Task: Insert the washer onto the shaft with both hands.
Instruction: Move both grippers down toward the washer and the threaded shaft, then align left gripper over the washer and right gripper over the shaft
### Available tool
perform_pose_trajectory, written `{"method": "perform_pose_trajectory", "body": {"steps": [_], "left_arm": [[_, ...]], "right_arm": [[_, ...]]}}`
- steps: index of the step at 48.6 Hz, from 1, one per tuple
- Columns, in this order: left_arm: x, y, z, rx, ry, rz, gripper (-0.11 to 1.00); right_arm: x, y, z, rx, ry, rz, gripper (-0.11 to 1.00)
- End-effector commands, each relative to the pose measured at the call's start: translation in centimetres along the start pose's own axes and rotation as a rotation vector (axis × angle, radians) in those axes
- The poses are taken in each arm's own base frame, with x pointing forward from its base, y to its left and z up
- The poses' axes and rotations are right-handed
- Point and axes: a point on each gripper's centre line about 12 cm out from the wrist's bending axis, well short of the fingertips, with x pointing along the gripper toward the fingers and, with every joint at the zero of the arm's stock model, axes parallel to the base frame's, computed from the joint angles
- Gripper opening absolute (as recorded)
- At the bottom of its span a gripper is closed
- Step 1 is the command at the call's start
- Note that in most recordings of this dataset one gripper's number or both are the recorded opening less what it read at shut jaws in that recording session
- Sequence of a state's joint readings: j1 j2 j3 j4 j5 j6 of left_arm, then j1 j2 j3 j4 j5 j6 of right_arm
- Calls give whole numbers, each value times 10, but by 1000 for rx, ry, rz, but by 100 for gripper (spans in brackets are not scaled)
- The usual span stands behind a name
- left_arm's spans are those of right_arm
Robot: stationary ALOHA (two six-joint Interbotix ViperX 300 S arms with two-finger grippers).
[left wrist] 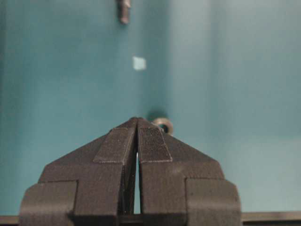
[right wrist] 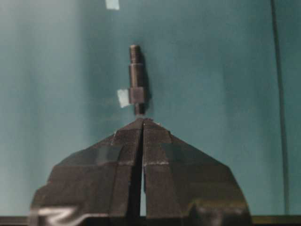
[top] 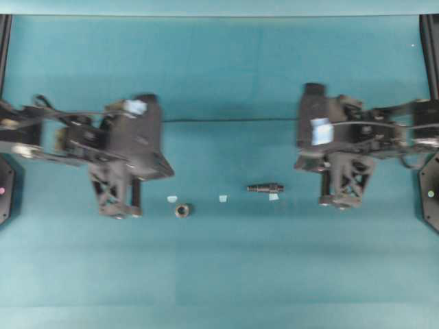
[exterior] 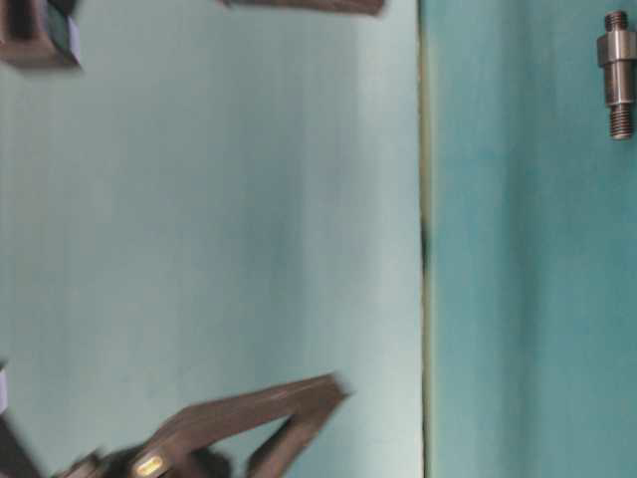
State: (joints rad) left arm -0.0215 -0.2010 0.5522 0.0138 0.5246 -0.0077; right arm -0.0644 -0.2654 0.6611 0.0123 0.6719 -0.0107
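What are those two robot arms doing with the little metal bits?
Nothing is picked up yet. The left claw and the right claw are both shut and empty. The washer lies on the teal table near the left claw, and the shaft lies on its side near the right one. The washer goes onto the shaft.

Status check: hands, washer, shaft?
Left hand shut, empty. Right hand shut, empty. Washer and shaft flat on mat, apart, untouched. Tape scraps between; nothing blocking.
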Motion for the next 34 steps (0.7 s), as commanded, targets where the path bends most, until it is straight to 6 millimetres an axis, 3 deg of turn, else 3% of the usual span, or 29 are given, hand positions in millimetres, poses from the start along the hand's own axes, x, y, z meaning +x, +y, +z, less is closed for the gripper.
{"method": "perform_pose_trajectory", "body": {"steps": [1,7,20,28,31,34], "left_arm": [[5,-8,11,19,-11,-14,2],[17,-11,7,25,21,-18,2],[21,-11,4,24,35,-18,3],[28,-11,-2,18,52,-17,3],[33,-11,-5,11,61,-17,9],[37,-10,-8,1,69,-15,23]], "right_arm": [[4,1,12,-38,-3,0,-10],[16,2,16,-79,21,3,-10],[38,2,13,-87,70,5,-8],[45,2,14,-84,61,5,-1],[47,2,13,-86,66,4,7],[49,2,12,-84,71,4,19]]}}
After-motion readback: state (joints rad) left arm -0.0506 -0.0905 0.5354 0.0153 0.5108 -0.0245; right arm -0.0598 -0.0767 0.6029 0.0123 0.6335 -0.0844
